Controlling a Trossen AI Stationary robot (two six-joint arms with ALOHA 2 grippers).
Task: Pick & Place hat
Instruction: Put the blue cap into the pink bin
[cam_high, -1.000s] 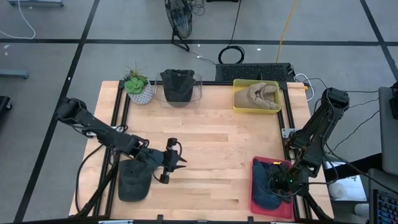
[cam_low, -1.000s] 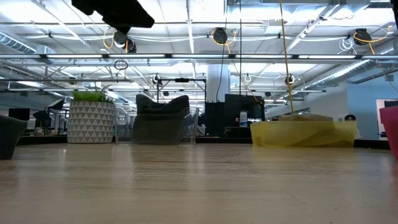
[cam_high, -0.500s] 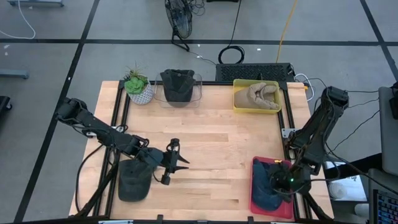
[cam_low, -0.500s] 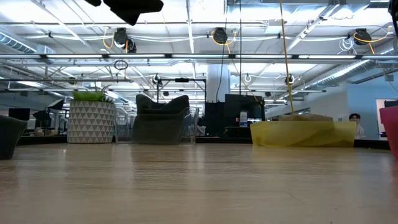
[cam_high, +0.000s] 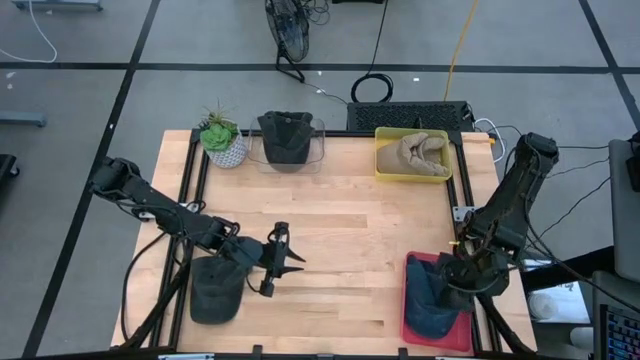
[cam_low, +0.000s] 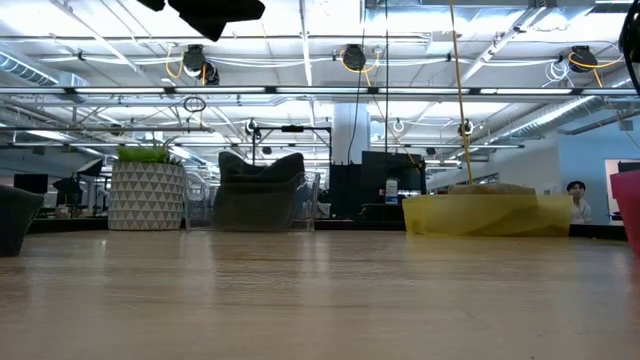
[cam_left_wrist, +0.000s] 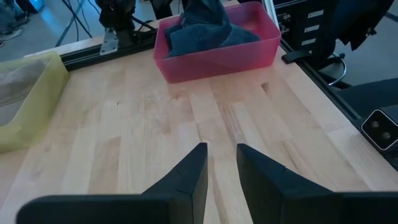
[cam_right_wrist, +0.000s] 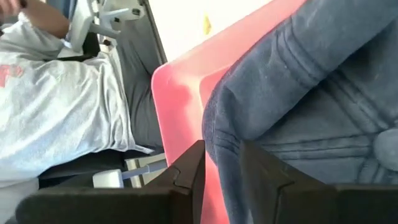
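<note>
A blue hat (cam_high: 428, 302) lies crumpled in the red bin (cam_high: 409, 322) at the table's near right corner. My right gripper (cam_high: 448, 292) hovers over it, open, and the hat's stitched edge (cam_right_wrist: 214, 134) shows just past its fingertips (cam_right_wrist: 221, 155). My left gripper (cam_high: 292, 258) hangs open over bare wood at the near middle of the table, with nothing between its fingers (cam_left_wrist: 222, 155). A dark hat (cam_high: 213, 290) lies flat on the table under the left arm. My right gripper slants down over the blue hat with the hat's stitched edge (cam_right_wrist: 211, 146) showing in the gap between its fingertips. Whether the fingers touch the cloth I cannot tell. The hat rests in the red bin (cam_right_wrist: 177, 93).
Along the far edge stand a potted plant (cam_high: 222, 140), a clear bin holding a black hat (cam_high: 287, 140), and a yellow bin holding a tan hat (cam_high: 412, 155). A person in a grey shirt (cam_right_wrist: 56, 118) is beyond the table's near edge.
My right gripper has risen from the blue hat in the red bin and drawn a little toward the far edge; the hat stays in the bin. My left gripper has tipped up slightly in place.
</note>
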